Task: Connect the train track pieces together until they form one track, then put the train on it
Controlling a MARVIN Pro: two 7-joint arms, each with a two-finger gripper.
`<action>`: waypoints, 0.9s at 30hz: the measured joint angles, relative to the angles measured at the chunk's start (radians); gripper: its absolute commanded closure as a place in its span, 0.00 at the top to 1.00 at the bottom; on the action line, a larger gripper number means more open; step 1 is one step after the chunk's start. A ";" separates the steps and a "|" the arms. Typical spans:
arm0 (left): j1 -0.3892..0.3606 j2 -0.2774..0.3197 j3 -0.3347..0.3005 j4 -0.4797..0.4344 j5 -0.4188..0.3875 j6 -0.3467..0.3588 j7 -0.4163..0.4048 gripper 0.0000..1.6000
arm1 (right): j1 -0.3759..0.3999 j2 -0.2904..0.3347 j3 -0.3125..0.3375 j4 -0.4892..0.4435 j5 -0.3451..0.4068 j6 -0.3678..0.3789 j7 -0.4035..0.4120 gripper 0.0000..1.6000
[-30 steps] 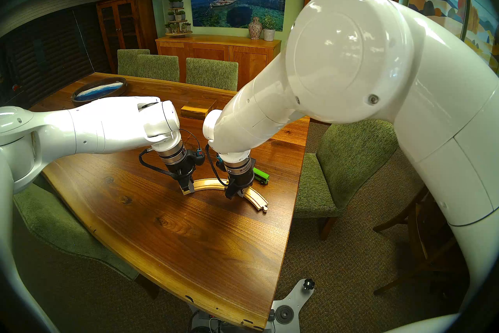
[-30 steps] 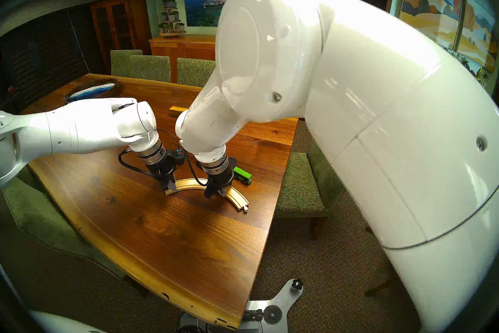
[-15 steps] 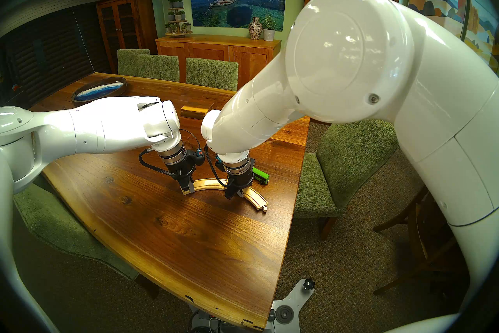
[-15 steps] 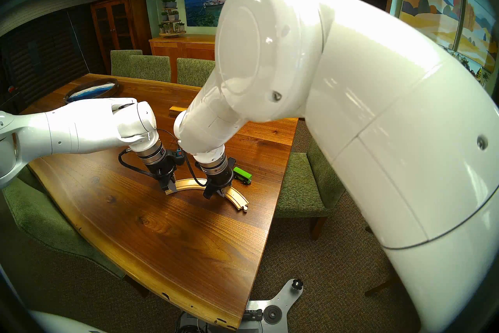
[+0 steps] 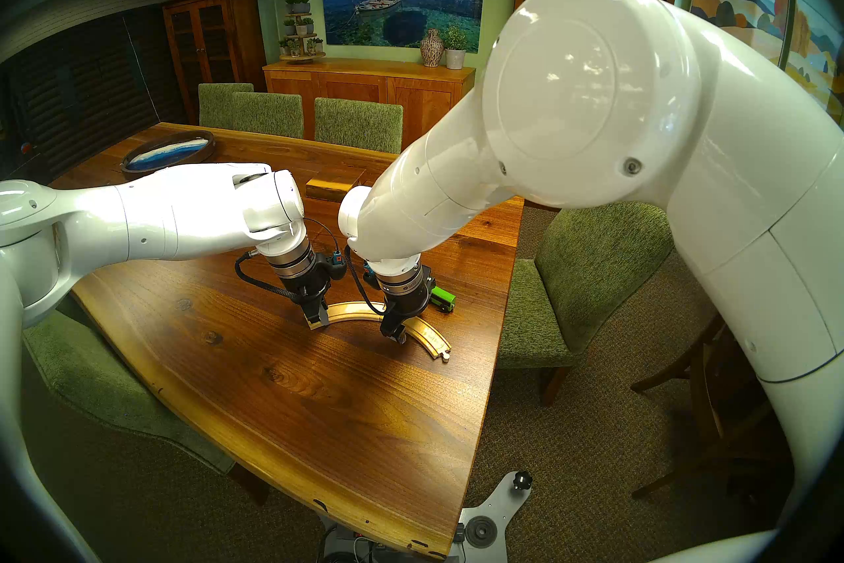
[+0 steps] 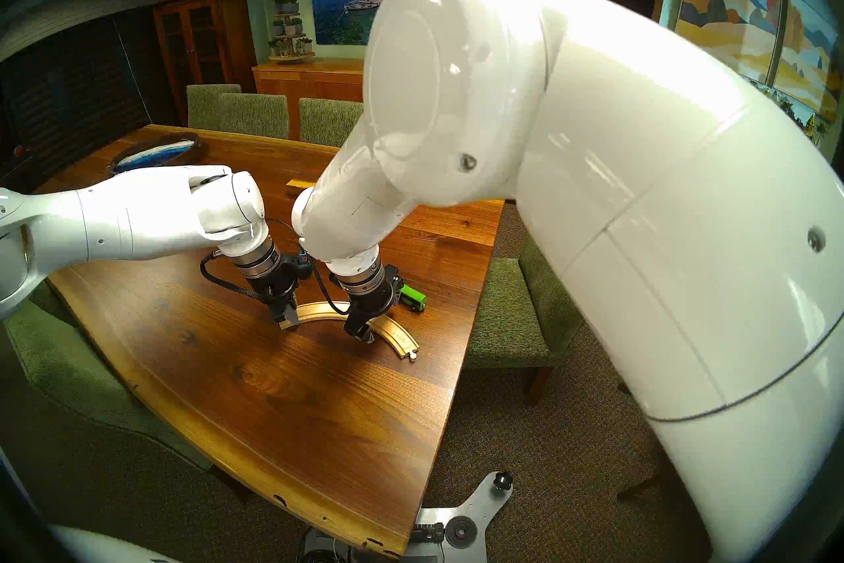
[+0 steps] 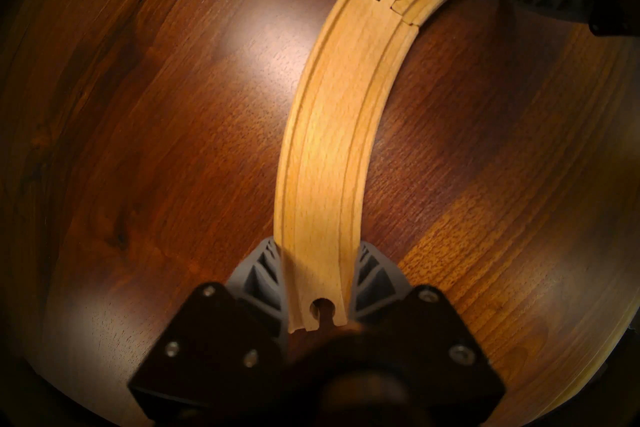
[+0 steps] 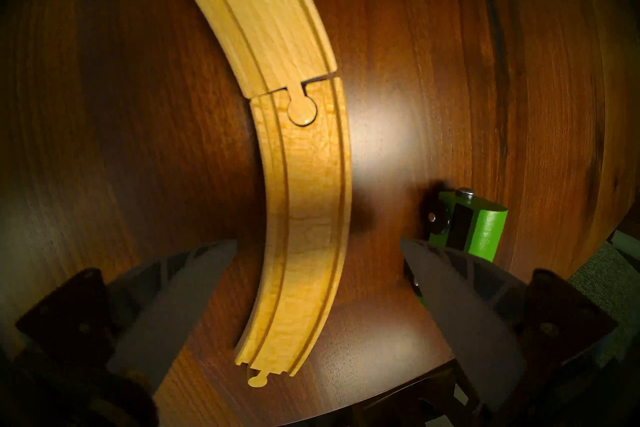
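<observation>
Two pale curved train track pieces lie on the table as one arc, the track. The left piece [image 5: 351,310] [image 7: 329,156] has its peg seated in the socket of the right piece [image 5: 427,333] [image 8: 308,225], with a thin gap along the outer side of the seam. My left gripper [image 5: 317,322] [image 7: 317,260] is shut on the left piece's socket end. My right gripper [image 5: 395,333] [image 8: 317,242] is open, its fingers straddling the right piece without touching it. The green train [image 5: 443,298] [image 8: 474,225] stands on the table just beyond the right finger.
A rectangular wooden box [image 5: 335,185] sits behind the arms and an oval blue tray [image 5: 169,153] at the far left. The table's right edge [image 5: 500,320] runs close to the track's free peg end. Green chairs [image 5: 575,292] surround the table.
My right gripper has opened and let go of the right track piece, whose free end shifted slightly. The left gripper and the train have not moved.
</observation>
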 measured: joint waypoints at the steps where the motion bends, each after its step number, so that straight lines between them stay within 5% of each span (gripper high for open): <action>1: 0.000 0.000 0.000 0.000 0.000 0.000 0.000 0.00 | 0.000 0.000 0.001 -0.001 0.000 0.000 -0.001 1.00; 27: 0.002 0.000 -0.003 0.000 0.003 0.001 -0.001 0.00 | 0.147 0.054 0.067 -0.231 0.056 -0.081 -0.054 1.00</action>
